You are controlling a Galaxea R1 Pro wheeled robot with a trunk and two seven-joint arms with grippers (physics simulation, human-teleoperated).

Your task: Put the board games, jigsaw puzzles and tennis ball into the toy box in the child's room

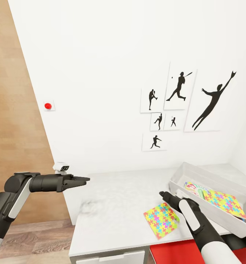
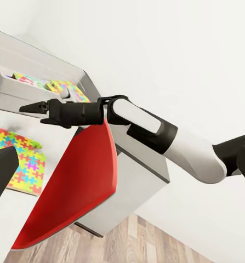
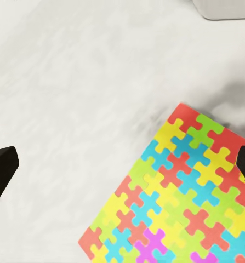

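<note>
A light grey table [image 1: 112, 205] stands against the white wall, under a cluster of black sports pictures [image 1: 181, 106]. On its right end sits the grey toy box [image 1: 211, 181], tilted in the head view, with a rimmed top and sloping sides. Inside it lies one jigsaw puzzle [image 1: 225, 202] on top of a colourful game box [image 1: 193, 189], of which only a corner shows.

The other jigsaw puzzle [image 1: 160, 219] lies flat on the bare tabletop, just beside the toy box and near the table's front edge. The right gripper [image 1: 163, 194] hangs above its far corner, not touching it. From the head view its fingers look close together, but the right wrist view shows dark finger pads [image 3: 1, 171] at both edges of the picture with the puzzle [image 3: 177, 200] lying between and below them, so the jaws stand wide.

The left gripper [image 1: 84, 179] is held out level past the table's left end, well apart from the puzzle, empty, its fingers standing wide open.

A red chair [image 2: 73, 186] stands tucked at the table's front. A small red button [image 1: 47, 106] sits on the wall to the left, next to a wood-coloured panel [image 1: 13, 110].
</note>
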